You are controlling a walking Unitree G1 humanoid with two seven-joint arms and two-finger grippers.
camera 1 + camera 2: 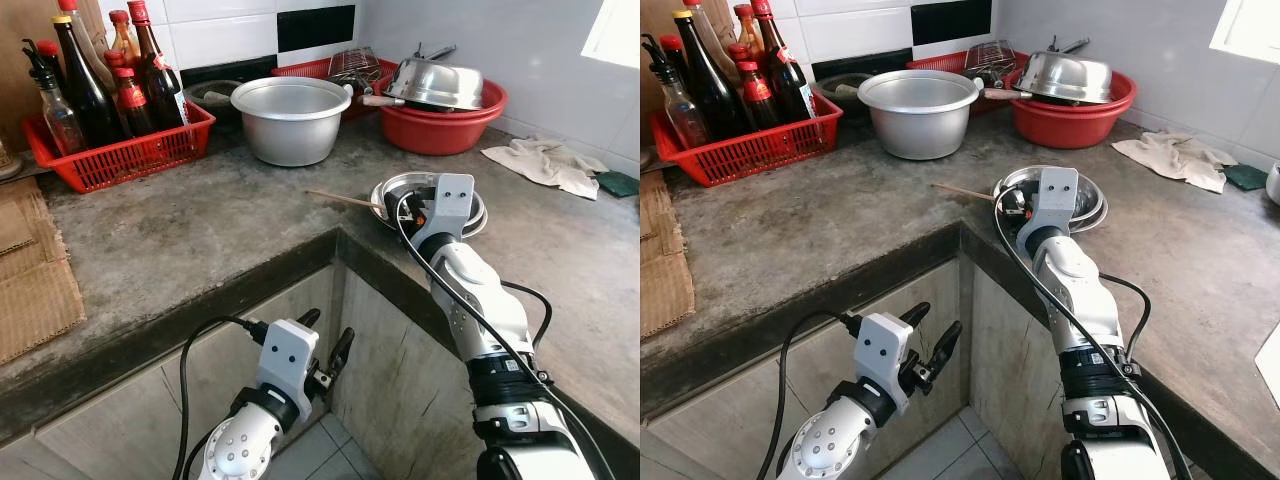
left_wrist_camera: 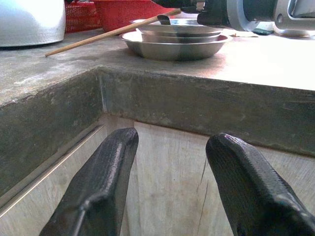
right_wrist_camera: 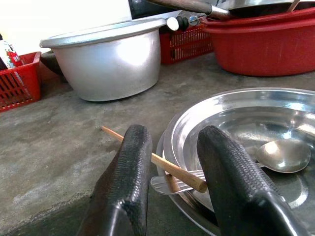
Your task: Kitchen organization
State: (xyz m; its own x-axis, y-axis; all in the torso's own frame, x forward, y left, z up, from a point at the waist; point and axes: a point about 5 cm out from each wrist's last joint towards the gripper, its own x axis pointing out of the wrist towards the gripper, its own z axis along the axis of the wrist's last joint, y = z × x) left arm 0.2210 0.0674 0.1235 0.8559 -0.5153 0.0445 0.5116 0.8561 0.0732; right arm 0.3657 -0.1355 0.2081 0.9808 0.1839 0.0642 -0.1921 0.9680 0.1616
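A wooden chopstick (image 3: 177, 172) lies on the concrete counter (image 1: 200, 220) with one end on the rim of a stack of steel plates (image 3: 236, 105). My right gripper (image 3: 172, 162) reaches over the counter corner to that rim. It is open, with one finger on each side of the chopstick's end. A spoon (image 3: 283, 155) rests in the top plate. My left gripper (image 1: 325, 345) hangs open and empty below the counter edge, in front of the cabinet (image 2: 167, 157).
An aluminium pot (image 1: 290, 120) stands behind the plates. At the back left is a red basket (image 1: 120, 150) of bottles. A red basin (image 1: 440, 125) holding steel pans sits at the back right. A cloth (image 1: 545, 165) lies at the right, cardboard (image 1: 30, 280) at the left.
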